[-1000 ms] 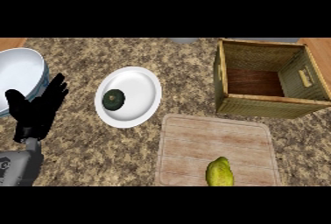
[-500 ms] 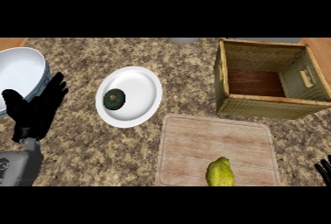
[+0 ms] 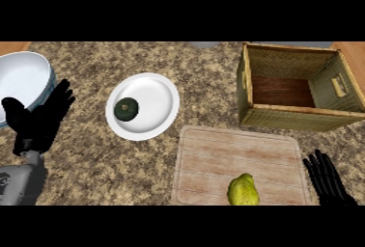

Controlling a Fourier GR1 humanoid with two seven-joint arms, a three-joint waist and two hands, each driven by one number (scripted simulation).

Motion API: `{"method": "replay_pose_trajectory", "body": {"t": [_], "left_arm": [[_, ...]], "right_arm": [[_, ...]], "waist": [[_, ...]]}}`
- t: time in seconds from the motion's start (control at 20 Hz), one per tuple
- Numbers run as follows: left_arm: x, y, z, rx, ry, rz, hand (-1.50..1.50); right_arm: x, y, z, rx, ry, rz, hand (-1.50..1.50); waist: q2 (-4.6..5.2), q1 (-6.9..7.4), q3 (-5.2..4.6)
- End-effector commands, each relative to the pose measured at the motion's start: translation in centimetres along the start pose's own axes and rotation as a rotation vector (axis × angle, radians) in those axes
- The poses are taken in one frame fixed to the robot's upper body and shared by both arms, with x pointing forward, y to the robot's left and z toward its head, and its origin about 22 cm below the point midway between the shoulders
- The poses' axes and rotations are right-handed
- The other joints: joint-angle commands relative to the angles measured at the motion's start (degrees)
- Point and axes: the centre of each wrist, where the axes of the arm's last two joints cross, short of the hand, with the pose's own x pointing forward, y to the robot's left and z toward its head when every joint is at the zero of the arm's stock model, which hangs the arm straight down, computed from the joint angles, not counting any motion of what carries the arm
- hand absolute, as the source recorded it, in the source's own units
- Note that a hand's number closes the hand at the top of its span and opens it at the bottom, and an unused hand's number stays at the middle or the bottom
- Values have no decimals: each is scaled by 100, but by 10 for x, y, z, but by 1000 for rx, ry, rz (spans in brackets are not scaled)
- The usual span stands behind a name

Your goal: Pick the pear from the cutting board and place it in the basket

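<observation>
While the pear [image 3: 242, 190] is lying untouched on the cutting board [image 3: 239, 157], the right hand is arriving.
Left hand [image 3: 39, 120] is resting at far left, fingers straight and spread, beside a white bowl [image 3: 21, 79]; a plate [image 3: 153, 103] is carrying a dark round item [image 3: 127, 109]. Right hand [image 3: 327, 179], absent a second ago, is rising at the board's right edge, fingers apart, holding nothing; the basket [image 3: 285, 116] is waiting beyond. Grasp is probably beginning.

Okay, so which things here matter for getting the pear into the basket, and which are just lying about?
For the job: pear, cutting board, basket, right robot hand.

Lying about: plate with a dark round thing on it, bowl, left robot hand resting open at the left.
</observation>
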Motion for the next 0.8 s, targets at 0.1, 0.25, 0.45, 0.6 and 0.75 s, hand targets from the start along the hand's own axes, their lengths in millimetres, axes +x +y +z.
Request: {"method": "replay_pose_trajectory", "body": {"t": [0.1, 0.25, 0.45, 0.6, 0.75], "left_arm": [[-13, 20, 9, -9, 1, 3, 0], [-15, 14, 12, 3, 14, -12, 0], [-6, -1, 2, -1, 7, -10, 0], [-9, -19, 22, -12, 3, 2, 0], [-4, -9, -6, 4, 1, -13, 0]], "right_arm": [[-7, 18, -13, 71, 63, 53, -150], [-7, 25, -36, 104, 98, 68, -150], [-35, 28, -33, 121, 107, 115, -150], [-33, 38, -29, 127, 101, 96, -150], [-46, 18, -24, 129, 74, 94, -150]], "waist": [[-2, 8, 0], [-2, 15, 0], [0, 4, 1], [-5, 12, 1], [1, -7, 1]]}}
